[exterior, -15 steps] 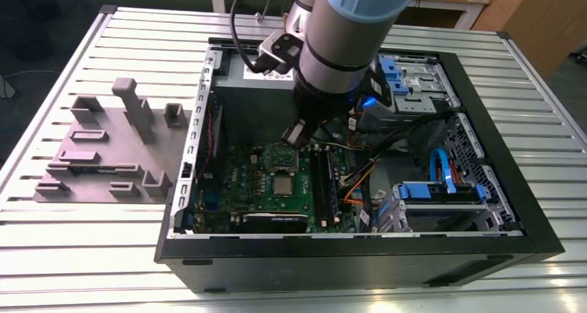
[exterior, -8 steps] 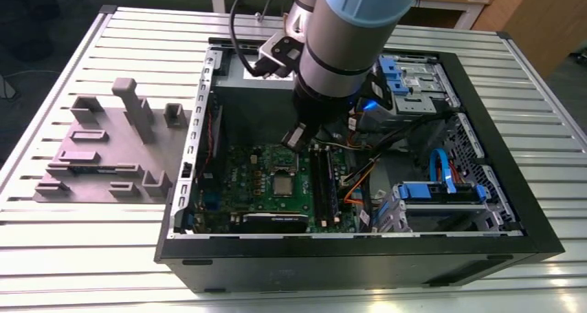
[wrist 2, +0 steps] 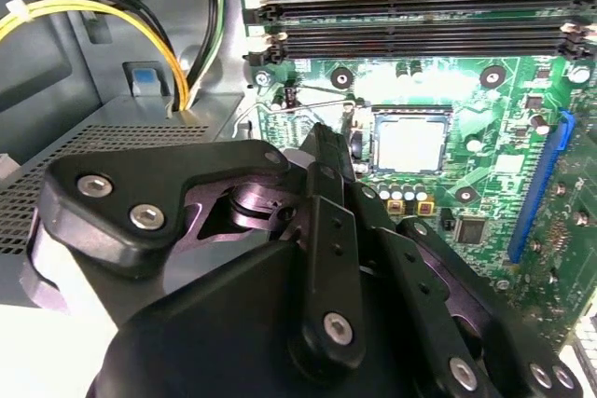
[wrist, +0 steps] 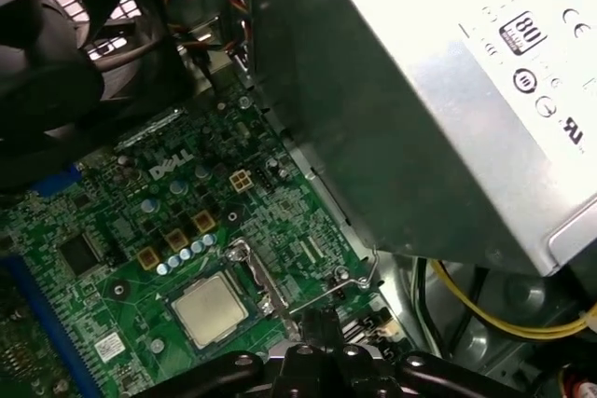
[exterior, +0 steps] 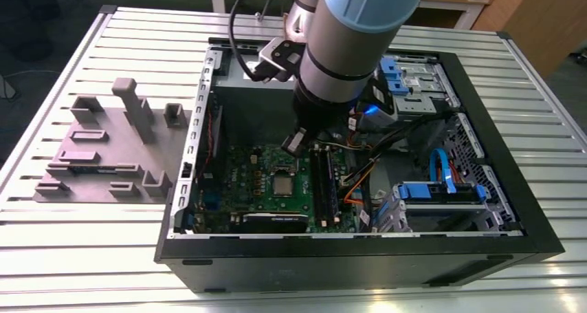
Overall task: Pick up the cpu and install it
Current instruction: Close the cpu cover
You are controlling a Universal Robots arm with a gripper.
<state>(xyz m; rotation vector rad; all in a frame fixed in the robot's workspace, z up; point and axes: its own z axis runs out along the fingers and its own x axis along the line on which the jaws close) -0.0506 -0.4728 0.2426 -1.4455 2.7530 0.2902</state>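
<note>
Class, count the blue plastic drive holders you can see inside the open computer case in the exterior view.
2. One blue holder sits low toward the exterior view's right; a second blue holder sits at the case's far end beside the arm. The arm may hide others.

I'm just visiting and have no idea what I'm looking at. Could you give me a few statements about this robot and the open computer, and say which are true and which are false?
1. The cpu lies in its socket on the green motherboard. True.
2. The gripper carries the cpu above the case. False: the chip sits flat on the board, apart from the gripper.
3. The computer case lies on its side with its panel off. True.
4. The grey fixture block sits inside the case. False: it rests on the slatted table, outside the case toward the exterior view's left.
5. The arm reaches down into the case over the motherboard. True.
</note>
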